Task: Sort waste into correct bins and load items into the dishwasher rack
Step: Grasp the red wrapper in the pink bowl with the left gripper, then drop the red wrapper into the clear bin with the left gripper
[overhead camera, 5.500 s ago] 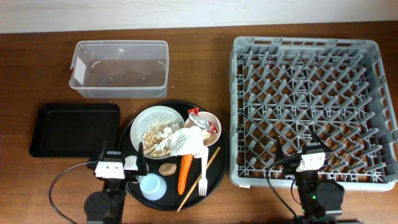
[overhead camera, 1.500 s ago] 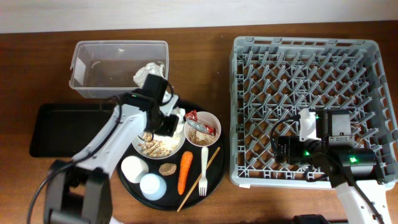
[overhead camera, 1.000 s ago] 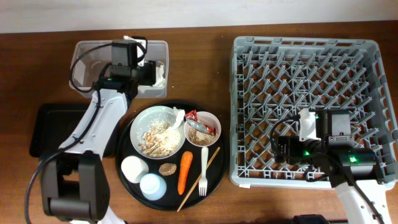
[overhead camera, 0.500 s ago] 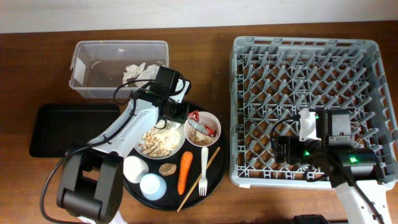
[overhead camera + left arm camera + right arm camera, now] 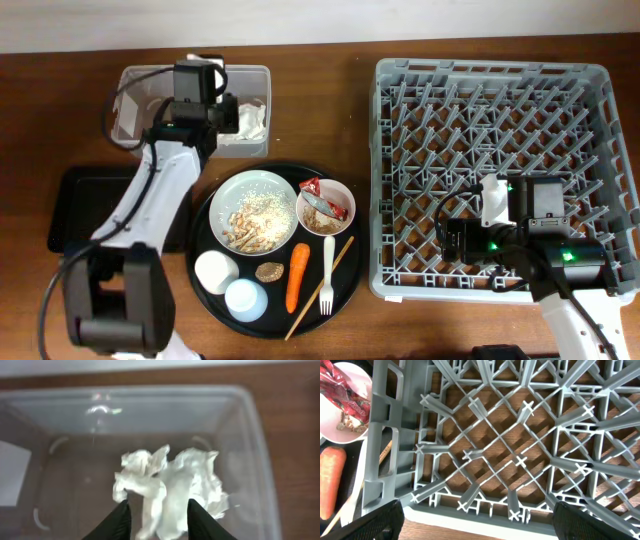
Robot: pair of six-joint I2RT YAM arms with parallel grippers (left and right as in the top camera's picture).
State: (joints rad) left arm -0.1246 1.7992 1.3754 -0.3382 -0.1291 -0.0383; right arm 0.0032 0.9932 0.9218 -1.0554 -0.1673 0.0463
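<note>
My left gripper (image 5: 157,505) hovers above the clear tub (image 5: 140,125), its fingers opening over the crumpled white tissue (image 5: 170,485), which rests against the tub floor. On the round tray, the white plate (image 5: 253,190) holds rice scraps (image 5: 252,218). The small bowl (image 5: 340,222) holds the red-and-silver wrapper (image 5: 322,192). The carrot (image 5: 296,276), brown lump (image 5: 268,271), white cup (image 5: 215,271), blue cup (image 5: 246,299), fork (image 5: 327,272) and chopstick (image 5: 318,292) lie in front. My right gripper (image 5: 477,522) is open above the grey rack's (image 5: 500,130) near-left corner.
The shallow black tray (image 5: 100,205) lies left of the round black tray (image 5: 205,235), partly under my left arm. The rack wall (image 5: 385,435) stands between my right gripper and the bowl. Bare wooden table separates the tub and the rack.
My left gripper has swung from the plate's far-right rim back up to the tub, bringing a piece of tissue. That tissue piece is gone from the plate. The right arm has not moved.
</note>
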